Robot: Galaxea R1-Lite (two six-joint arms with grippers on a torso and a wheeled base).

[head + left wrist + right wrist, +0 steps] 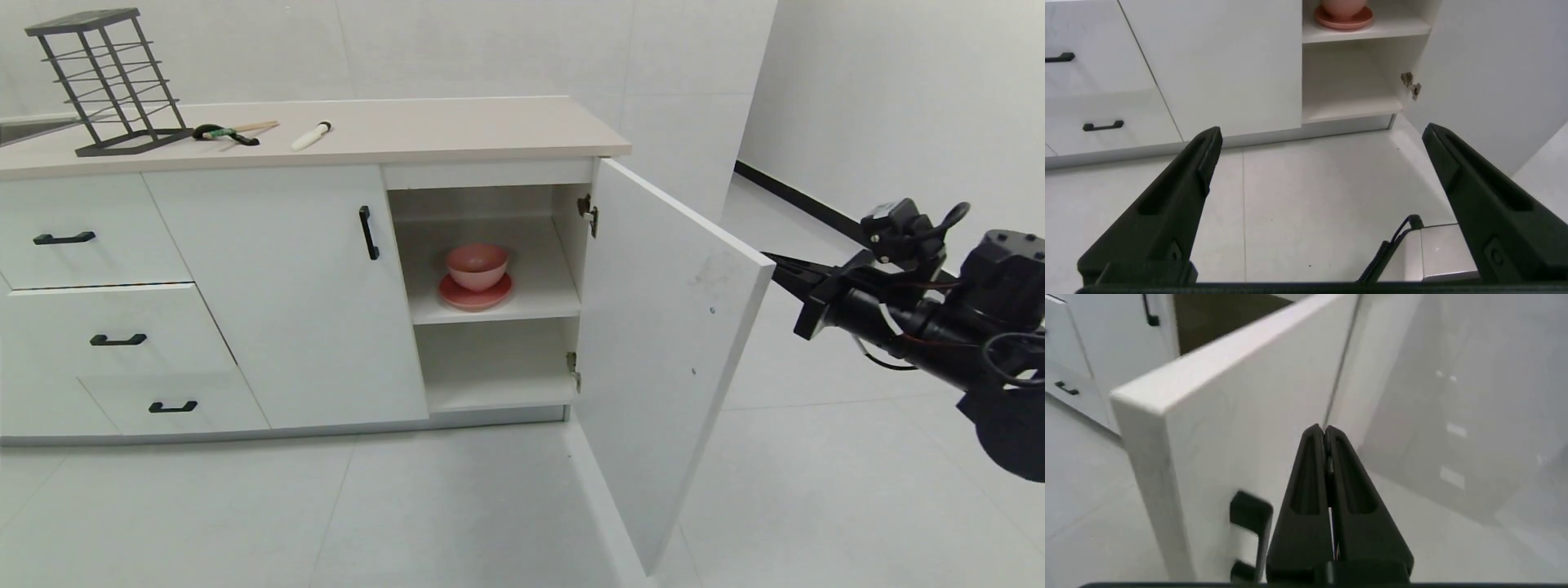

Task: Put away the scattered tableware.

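a pink bowl [477, 265] sits on a pink plate [475, 296] on the upper shelf [539, 304] behind the open cupboard door [661, 327], well apart from both sets of jaws. the right jaws are pressed together on nothing, just beside the door's outer face near its black handle [1253, 531]. the left jaws are spread wide over the floor [1306, 204]. a white utensil [311, 135] lies on the desk [457, 122].

1. Pink round bowl [477, 265]: upright, standing on the plate, toward the left of the upper shelf [543, 304].
2. Pink round plate [475, 297]: flat on that shelf, under the bowl.
3. White stick-shaped utensil [311, 135], dark-tipped: lying on the countertop [473, 122].
4. Wooden-handled utensil [233, 131], dark-headed: lying near it on the countertop.
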